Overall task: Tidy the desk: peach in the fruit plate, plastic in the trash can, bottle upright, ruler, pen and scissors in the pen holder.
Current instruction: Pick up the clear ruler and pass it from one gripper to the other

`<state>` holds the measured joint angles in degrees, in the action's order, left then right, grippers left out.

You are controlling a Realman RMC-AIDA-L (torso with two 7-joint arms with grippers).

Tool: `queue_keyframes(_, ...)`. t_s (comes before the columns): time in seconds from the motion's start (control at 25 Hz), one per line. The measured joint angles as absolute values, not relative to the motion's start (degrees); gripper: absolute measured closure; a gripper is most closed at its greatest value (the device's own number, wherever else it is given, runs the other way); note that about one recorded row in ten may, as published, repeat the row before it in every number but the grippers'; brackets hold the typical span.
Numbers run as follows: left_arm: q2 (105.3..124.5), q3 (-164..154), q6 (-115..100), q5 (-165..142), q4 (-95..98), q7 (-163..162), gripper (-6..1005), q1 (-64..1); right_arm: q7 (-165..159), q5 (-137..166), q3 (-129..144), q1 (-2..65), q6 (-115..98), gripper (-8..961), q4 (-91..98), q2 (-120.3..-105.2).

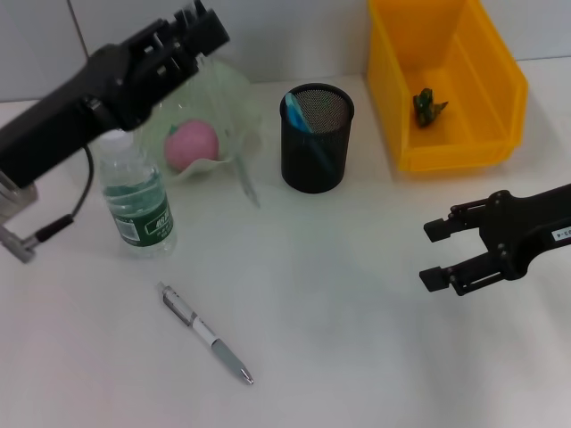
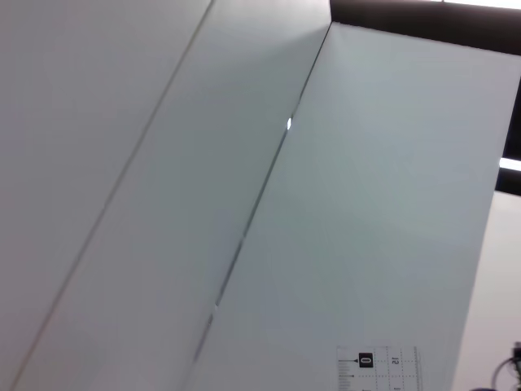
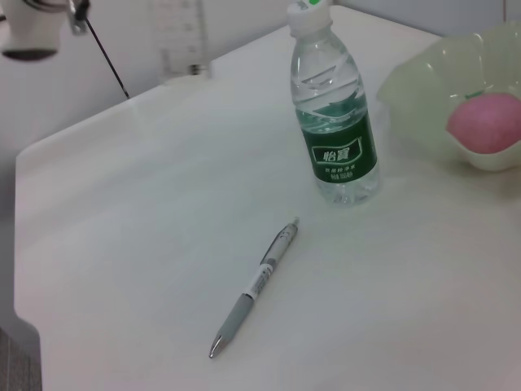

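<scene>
The desk (image 1: pixel 357 339) carries a yellow bin (image 1: pixel 446 80) with green plastic (image 1: pixel 428 107) inside, a plate (image 1: pixel 223 116) holding the peach (image 1: pixel 192 145), a mesh holder (image 1: pixel 317 138), an upright green-labelled bottle (image 1: pixel 138 209), its print reading 怡寶, and a pen (image 1: pixel 207 334) lying flat. The right pincer (image 1: pixel 439 254) hovers open and empty; the left pincer (image 1: pixel 192 27), raised above the plate, holds the ruler.

Both grippers were matte black; the left arm (image 1: pixel 80 98) trailed a thin black cable (image 1: pixel 82 192) to a silver bracket (image 1: pixel 16 223).
</scene>
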<state>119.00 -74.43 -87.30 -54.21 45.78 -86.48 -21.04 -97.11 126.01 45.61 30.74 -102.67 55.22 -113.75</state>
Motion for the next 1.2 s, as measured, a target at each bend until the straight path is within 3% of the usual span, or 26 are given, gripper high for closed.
queue_keyframes(0.48, 119.13, -102.9, -76.3, -17.9, 37.3, -47.6, 607, -20.0, -92.7, 125.4, 43.3, 30.8, -102.1, 194, 54.9, -115.44)
queue_keyframes(0.92, 119.18, -123.0, -65.7, 7.6, 40.1, -26.5, 606, -19.9, -81.1, 116.2, 36.3, 27.8, -101.1, 199, 53.3, -118.94)
queue_keyframes(1.2, 119.18, -131.7, -62.1, 20.7, 42.1, -15.2, 606, -20.9, -67.8, 106.3, 36.0, 25.0, -94.8, 202, 41.7, -119.20)
